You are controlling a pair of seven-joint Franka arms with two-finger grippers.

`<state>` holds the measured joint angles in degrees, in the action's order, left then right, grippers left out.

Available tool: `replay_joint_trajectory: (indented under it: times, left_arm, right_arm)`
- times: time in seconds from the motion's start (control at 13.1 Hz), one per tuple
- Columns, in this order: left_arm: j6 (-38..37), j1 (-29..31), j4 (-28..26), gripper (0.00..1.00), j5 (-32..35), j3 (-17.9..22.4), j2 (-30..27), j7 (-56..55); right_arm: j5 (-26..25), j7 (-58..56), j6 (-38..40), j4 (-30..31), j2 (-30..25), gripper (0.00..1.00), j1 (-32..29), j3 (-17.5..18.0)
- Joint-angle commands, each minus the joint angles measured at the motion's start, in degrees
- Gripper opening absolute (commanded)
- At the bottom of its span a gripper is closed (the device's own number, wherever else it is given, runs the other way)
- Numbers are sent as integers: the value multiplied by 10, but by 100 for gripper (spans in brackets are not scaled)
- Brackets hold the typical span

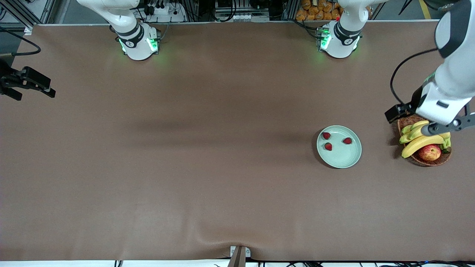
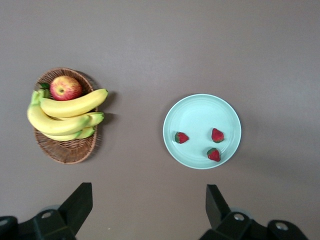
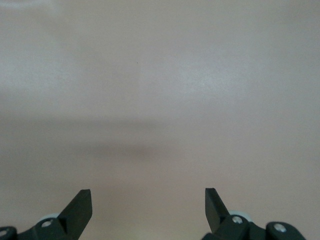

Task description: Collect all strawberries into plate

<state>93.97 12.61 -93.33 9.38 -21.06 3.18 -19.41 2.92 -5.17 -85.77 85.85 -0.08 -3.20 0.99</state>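
All three strawberries lie in the plate [image 1: 339, 158], a pale mint-green dish on the brown worktop [image 1: 185, 167], toward the left arm's end. One strawberry [image 1: 326, 135] sits farthest from the front camera, a second strawberry [image 1: 328, 146] just nearer the camera than it, and a third strawberry [image 1: 347, 140] toward the basket side. None of the berries touch each other; the camera-side half of the plate is bare.

A brown wicker basket [image 1: 423, 160] stands well apart from the plate, closer still to the left arm's end of the worktop. It holds a bunch of bananas [image 1: 421, 142] and a red-yellow apple [image 1: 429, 152], the apple on the side nearer the front camera.

The left gripper [image 2: 149, 205] hangs in the air over bare worktop, beyond the gap between basket and plate; the front view shows the arm's white wrist covering the basket's farther rim. In the left wrist view its black fingers [image 2: 77, 202] stand spread wide with nothing between them, and plate and basket both show on the worktop below.

The right gripper [image 3: 148, 206] waits at the right arm's end of the table, seen at the edge of the front view, over bare worktop. Its fingers [image 3: 214, 202] are likewise spread wide and carry nothing.
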Motion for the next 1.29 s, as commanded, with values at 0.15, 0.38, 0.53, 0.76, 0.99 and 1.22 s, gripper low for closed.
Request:
replay_joint_trajectory:
  times: [0.15,0.38,0.53,0.76,0.99,1.22]
  left_arm:
    - [-20,7,2,100,-59,6,-26,73]
    - [-20,-56,2,100,-75,95,-41,117]
    - [-21,-89,9,100,-75,146,-42,165]
    - [-34,-96,40,100,-78,153,-38,174]
    - [-52,-108,55,100,-79,160,-38,175]
    - [-62,-106,52,100,-108,161,-44,152]
  right_arm:
    - [6,-6,5,-9,3,100,-9,6]
    - [5,-6,6,-9,3,100,-9,6]
    - [5,-6,6,-9,3,100,-9,7]
    - [5,-6,6,-9,3,100,-9,6]
    - [5,-6,7,-9,3,100,-9,6]
    - [5,-6,7,-9,3,100,-9,6]
